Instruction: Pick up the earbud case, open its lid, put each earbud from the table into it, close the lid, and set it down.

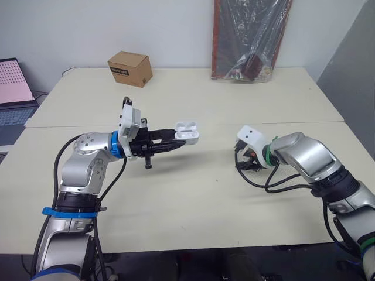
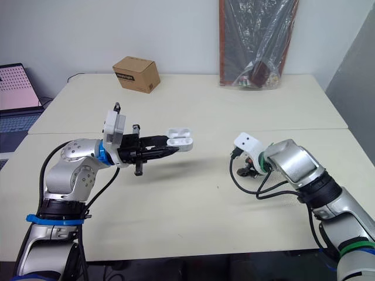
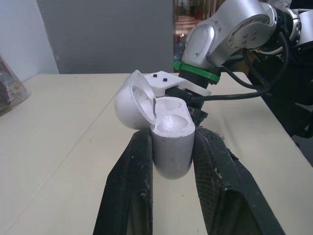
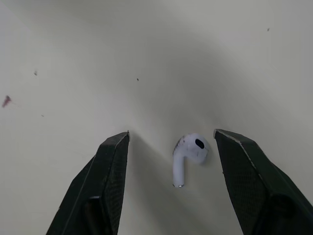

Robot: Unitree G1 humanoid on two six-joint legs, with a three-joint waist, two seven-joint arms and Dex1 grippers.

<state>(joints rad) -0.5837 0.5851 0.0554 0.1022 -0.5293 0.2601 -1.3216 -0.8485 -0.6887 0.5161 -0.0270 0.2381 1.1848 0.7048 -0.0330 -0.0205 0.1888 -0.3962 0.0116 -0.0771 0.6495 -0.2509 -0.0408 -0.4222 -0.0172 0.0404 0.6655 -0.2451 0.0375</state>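
earbud case [image 3: 168, 147] with lid [image 3: 131, 102] open, clamped in left claw [image 1: 177, 141] above worktop [image 1: 193, 205], right claw [image 4: 171, 132] spread wide, straddling earbud [image 4: 189, 152] lying on worktop, not touching it

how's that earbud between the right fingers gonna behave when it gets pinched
The earbud looks like small, glossy hard plastic, so it is probably stiff, very light and slippery. Its rounded head and thin stem, lying flat on the table, may let it pivot or squirt out if the open right gripper closes off-centre.
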